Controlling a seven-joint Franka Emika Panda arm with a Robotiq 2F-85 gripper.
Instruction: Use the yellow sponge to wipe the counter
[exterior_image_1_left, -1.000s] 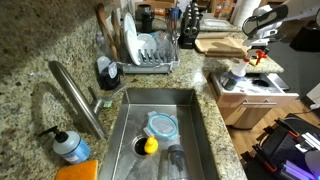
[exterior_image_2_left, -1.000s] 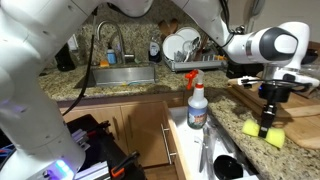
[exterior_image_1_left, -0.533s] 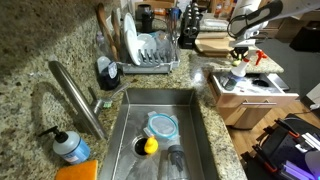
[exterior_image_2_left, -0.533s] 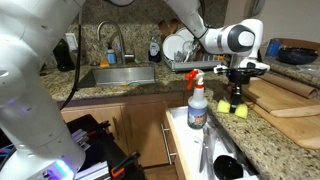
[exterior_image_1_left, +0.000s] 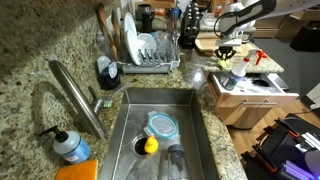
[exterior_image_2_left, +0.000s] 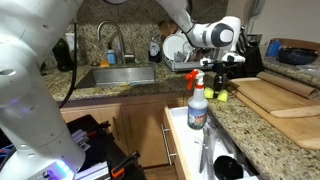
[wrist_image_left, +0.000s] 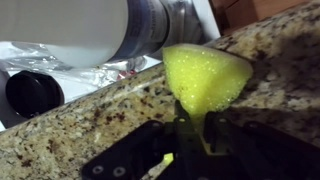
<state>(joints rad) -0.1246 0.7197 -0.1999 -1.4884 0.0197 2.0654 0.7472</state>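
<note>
One yellow sponge (wrist_image_left: 205, 75), clamped in the gripper (wrist_image_left: 193, 128) and set on the counter (wrist_image_left: 70, 130).

My wrist view shows the jaws closed on the sponge's middle, its broad face meeting the speckled granite close to the front edge. In an exterior view a spray bottle (exterior_image_2_left: 197, 106) stands just beside it, apparently in the open drawer (exterior_image_2_left: 180, 140) off the counter's lip, and the cutting board (exterior_image_2_left: 285, 97) lies further along. I judge the wipe is in progress. To do it well I'd press lightly and evenly so the foam lies flat, sweep in straight overlapping passes, and steer clear of the bottle and the edge.
</note>
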